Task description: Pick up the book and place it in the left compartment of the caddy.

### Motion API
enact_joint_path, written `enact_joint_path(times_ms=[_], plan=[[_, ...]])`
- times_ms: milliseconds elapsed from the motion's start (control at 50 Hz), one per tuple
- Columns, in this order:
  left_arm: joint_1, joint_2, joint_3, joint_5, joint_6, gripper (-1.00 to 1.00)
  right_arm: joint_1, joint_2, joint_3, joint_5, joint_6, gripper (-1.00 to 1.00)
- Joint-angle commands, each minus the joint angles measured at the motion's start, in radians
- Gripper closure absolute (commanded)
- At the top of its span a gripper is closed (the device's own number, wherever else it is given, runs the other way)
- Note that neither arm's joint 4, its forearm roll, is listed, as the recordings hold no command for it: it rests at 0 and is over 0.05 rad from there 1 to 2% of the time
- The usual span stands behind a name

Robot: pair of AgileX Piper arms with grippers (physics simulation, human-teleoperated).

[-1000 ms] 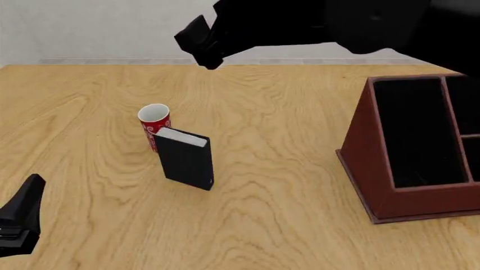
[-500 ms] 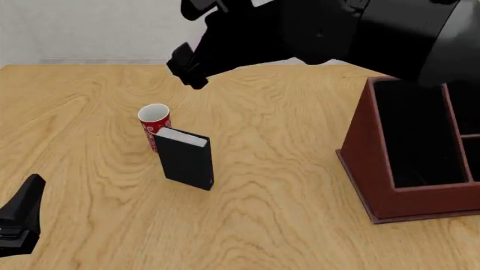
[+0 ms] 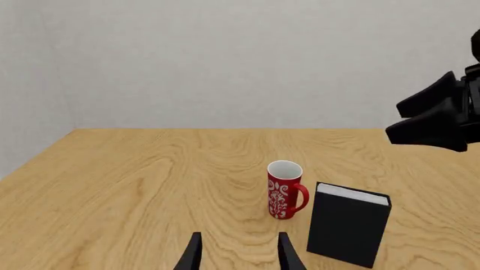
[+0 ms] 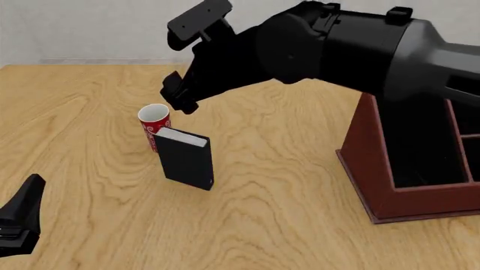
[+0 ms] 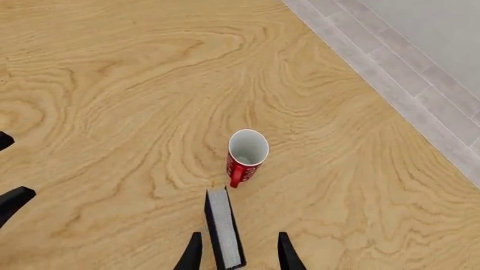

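Observation:
The thin black book (image 4: 185,161) stands upright on the table with its white page edge up, just in front of the red-and-white mug (image 4: 154,124). My right gripper (image 4: 179,97) hangs above the book, pointing down. In the right wrist view the book (image 5: 223,229) lies below, in line with the gap of the open right gripper (image 5: 238,256). The left gripper (image 4: 20,216) rests low at the near left, and the left wrist view shows the left gripper (image 3: 240,256) open and empty, facing the book (image 3: 347,222). The caddy (image 4: 369,185) stands at the right; the arm partly covers its left compartment (image 4: 420,160).
The mug (image 5: 246,153) stands close beside the book's far end, almost touching it. My right arm's bulky black body spans the upper right of the front view over the caddy. A pale wall and floor lie beyond the table's far edge.
My right arm has swung down and to the left, bringing its gripper closer over the mug and book. The book, mug, caddy and left gripper have not moved.

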Motion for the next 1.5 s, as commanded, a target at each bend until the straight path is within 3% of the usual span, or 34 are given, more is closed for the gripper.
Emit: enact_joint_path(times_ms=[20,1500], plan=[[0.000,0.000,0.000,0.000,0.000,-1.00,-0.003,0.021,0.018,-0.011,0.009,-1.00],[0.000,0.000,0.000,0.000,0.000,-1.00,-0.008,0.144,0.158,-0.174,0.078,-1.00]])
